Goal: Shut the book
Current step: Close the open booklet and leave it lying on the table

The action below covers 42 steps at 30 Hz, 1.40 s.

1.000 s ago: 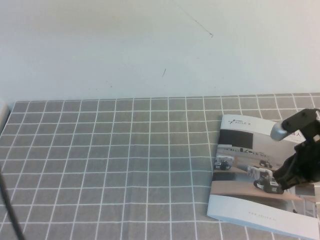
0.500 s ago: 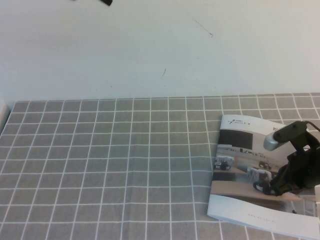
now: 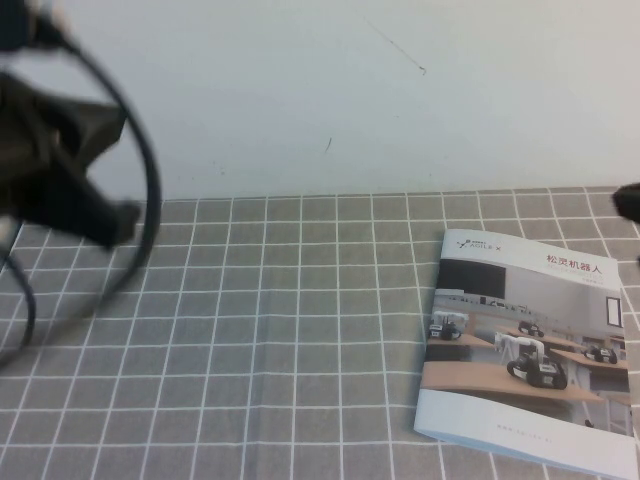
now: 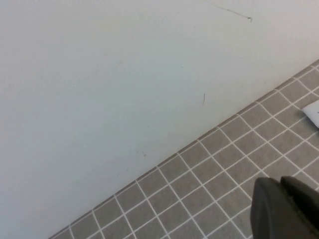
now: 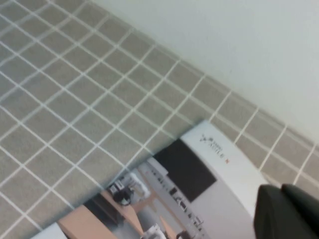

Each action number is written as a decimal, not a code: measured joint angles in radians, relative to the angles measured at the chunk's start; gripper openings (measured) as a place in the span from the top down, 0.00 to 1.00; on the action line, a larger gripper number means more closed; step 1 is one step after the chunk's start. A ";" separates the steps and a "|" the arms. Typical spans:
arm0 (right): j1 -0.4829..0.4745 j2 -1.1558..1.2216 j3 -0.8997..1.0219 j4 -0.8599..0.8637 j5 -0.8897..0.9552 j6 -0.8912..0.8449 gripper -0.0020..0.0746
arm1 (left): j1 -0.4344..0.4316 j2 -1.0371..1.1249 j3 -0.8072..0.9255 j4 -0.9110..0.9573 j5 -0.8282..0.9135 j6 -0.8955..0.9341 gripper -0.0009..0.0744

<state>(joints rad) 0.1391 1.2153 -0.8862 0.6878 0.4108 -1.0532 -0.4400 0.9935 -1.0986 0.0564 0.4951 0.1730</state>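
Closed book (image 3: 525,350) on the checked counter (image 3: 250,330), clear of both arms.
Lying flat, cover up, on the right part of the counter toward the near edge, touching neither tool. Left tool (image 4: 284,209) held up over the far left of the counter, well short of the pale wall (image 3: 300,90). Right tool (image 5: 286,211) raised by the counter's right edge, above the book's far end. Cannot tell whether either tool is clenched or released.
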 joint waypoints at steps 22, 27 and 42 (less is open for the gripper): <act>0.000 -0.788 0.315 -0.391 0.381 0.343 0.98 | 0.000 -0.329 0.731 0.032 -0.407 -0.062 0.99; 0.000 -0.896 0.420 -0.334 0.362 0.351 0.98 | 0.000 -0.329 0.766 0.032 -0.510 -0.062 0.99; 0.000 -0.918 0.494 -0.268 0.363 0.352 0.98 | 0.000 -0.329 0.770 0.034 -0.531 -0.068 0.99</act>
<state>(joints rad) 0.1391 0.2977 -0.3919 0.4193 0.7742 -0.7008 -0.4400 0.6647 -0.3285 0.0908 -0.0361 0.1055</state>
